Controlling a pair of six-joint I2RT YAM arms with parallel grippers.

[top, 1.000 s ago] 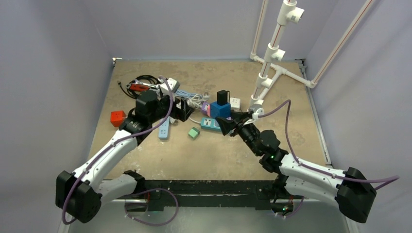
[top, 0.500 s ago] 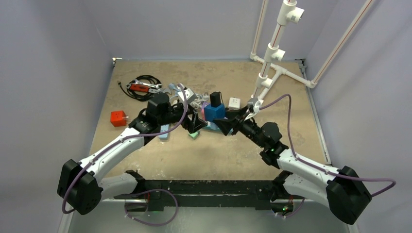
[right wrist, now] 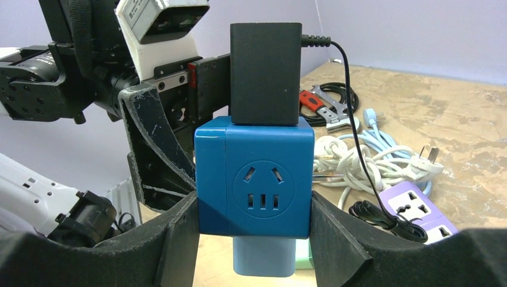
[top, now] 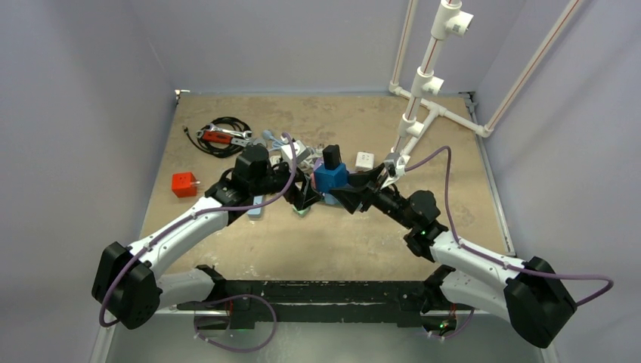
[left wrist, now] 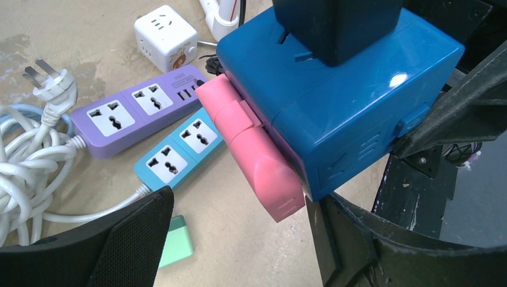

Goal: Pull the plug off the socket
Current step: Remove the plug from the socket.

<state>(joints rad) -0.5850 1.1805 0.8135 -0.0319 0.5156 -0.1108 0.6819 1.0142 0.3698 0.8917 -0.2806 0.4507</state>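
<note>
My right gripper (right wrist: 254, 206) clamps the rigid socket cube (right wrist: 254, 173); my open left gripper (left wrist: 239, 239) should pinch the snug pink plug (left wrist: 251, 149) by its sides.

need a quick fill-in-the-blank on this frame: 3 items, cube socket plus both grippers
1. The right gripper is shut on the ____ cube socket.
2. The adapter plugged into its top is ____.
3. The left gripper, jaws open, faces the ____ plug on the cube's side.

Missing words: blue; black; pink.
</note>
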